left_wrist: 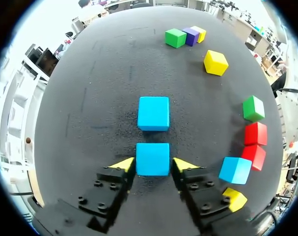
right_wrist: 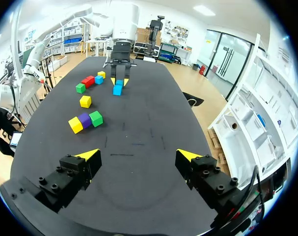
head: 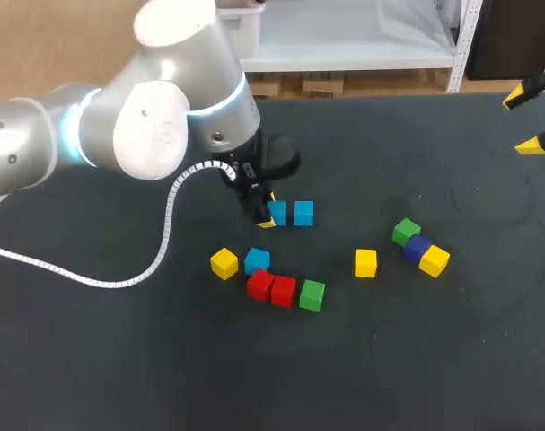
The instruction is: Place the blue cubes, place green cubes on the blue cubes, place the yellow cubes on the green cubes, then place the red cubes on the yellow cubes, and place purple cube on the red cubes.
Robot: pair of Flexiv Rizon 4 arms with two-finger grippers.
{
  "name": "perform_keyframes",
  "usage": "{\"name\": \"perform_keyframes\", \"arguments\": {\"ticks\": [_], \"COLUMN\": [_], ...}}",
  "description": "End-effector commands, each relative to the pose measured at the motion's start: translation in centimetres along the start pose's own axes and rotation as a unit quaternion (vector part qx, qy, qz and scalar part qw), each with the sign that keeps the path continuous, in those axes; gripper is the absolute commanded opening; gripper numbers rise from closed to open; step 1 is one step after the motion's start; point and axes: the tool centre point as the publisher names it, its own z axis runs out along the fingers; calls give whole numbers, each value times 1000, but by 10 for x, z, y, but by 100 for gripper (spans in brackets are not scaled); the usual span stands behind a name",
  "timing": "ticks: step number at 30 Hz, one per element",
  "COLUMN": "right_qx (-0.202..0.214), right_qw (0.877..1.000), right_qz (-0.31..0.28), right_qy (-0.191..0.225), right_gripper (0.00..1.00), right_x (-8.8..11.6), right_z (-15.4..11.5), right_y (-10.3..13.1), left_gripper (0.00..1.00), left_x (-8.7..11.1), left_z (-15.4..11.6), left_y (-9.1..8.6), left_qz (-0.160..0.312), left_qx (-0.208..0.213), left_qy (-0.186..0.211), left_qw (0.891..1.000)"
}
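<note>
My left gripper (left_wrist: 153,165) is down at the table with a blue cube (left_wrist: 152,159) resting between its fingers. A slim gap shows on each side, so the gripper is open. A second blue cube (left_wrist: 153,113) sits just ahead, a narrow gap apart; in the head view the two blue cubes (head: 276,214) (head: 303,213) lie side by side. A third blue cube (head: 257,260) lies nearer the front with a yellow cube (head: 224,263), two red cubes (head: 272,287) and a green cube (head: 312,294). My right gripper (head: 523,121) hangs open and empty at the far right.
A lone yellow cube (head: 365,262) lies right of centre. Beyond it a green cube (head: 406,232), a purple cube (head: 417,246) and a yellow cube (head: 435,260) touch in a diagonal row. My left arm's white cable (head: 164,242) trails across the table's left side.
</note>
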Motion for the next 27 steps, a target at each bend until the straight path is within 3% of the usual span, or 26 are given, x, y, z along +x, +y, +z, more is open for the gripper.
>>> {"name": "perform_keyframes", "arguments": {"ticks": [1, 8, 19, 23, 27], "right_qx": [1, 1, 1, 1, 1], "right_qw": [1000, 1000, 1000, 1000, 1000], "right_qz": [0, 0, 0, 0, 0], "right_qy": [0, 0, 0, 0, 0], "right_gripper": [100, 100, 100, 100, 100], "right_x": [0, 0, 0, 0, 0], "right_z": [0, 0, 0, 0, 0], "right_y": [0, 0, 0, 0, 0], "left_gripper": [100, 100, 100, 100, 100], "left_x": [2, 17, 64, 80, 85], "left_z": [-5, -32, -71, -82, -91], "left_y": [2, -4, -14, -16, -25], "left_qz": [-5, -21, -33, -18, 30], "left_qx": [7, -7, -17, -21, -27], "left_qy": [-4, -45, -115, -122, -124], "left_qw": [1000, 999, 993, 992, 991]}}
